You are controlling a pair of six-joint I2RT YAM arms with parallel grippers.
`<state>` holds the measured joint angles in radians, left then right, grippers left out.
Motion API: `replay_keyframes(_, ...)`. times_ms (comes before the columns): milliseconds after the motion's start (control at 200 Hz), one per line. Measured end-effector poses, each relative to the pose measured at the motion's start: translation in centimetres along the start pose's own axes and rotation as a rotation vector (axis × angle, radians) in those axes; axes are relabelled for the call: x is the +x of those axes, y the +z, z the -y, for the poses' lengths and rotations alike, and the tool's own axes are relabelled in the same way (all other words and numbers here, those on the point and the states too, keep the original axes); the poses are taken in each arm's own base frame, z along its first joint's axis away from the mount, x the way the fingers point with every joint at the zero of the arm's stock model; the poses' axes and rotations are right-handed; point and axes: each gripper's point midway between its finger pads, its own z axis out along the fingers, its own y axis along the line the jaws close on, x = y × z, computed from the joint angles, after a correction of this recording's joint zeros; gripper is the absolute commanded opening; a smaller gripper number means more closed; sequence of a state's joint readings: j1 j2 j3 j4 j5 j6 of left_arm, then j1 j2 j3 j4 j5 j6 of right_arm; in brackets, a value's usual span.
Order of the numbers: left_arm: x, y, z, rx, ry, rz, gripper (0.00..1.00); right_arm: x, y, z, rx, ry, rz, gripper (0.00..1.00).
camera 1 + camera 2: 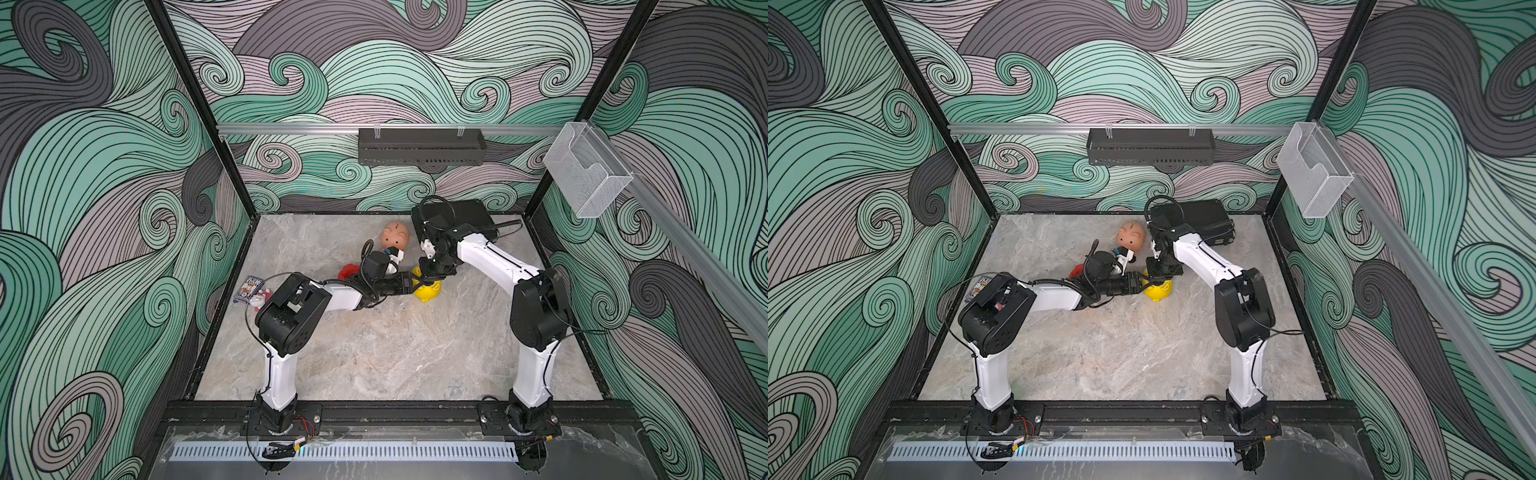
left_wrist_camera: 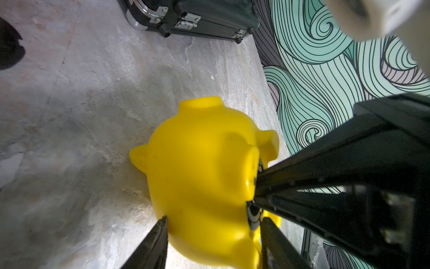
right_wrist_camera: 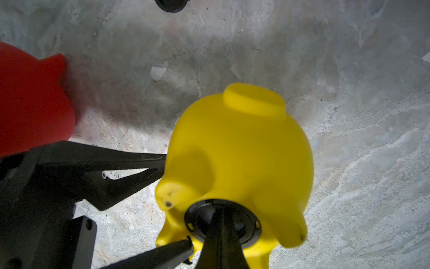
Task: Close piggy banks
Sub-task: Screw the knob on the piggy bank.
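Left gripper [image 2: 210,223] clamps yellow piggy bank [image 2: 202,167]; right gripper [image 3: 221,223], jaws together, presses black plug [image 3: 221,219] into its belly hole. Red piggy bank [image 3: 30,97] cut off.

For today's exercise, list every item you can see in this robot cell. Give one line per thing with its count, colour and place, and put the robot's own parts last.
yellow piggy bank: 1, yellow, mid-table, belly up, between both grippers
red piggy bank: 1, red, beside the yellow one, partly hidden behind the left arm in both top views
peach-pink piggy bank: 1, peach-pink, towards the back wall
black plug: 1, black, in the yellow pig's belly hole
black case: 1, black, back right corner
card packet: 1, blue and white, left table edge
mesh holder: 1, white, right rail
left gripper: 1, black, clamping the yellow pig
right gripper: 1, black, shut on the plug
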<state>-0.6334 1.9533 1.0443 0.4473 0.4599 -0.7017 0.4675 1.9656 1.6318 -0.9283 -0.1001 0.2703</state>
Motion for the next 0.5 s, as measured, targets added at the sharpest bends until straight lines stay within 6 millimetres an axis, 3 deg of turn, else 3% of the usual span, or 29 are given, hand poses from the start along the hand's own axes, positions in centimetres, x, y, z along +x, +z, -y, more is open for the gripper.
replay_keyframes(500, 0.0, 0.0, -0.02, -0.001, 0.0, 0.0, 0.6, -0.01, -0.01, 0.04, 0.013, 0.112, 0.005, 0.0)
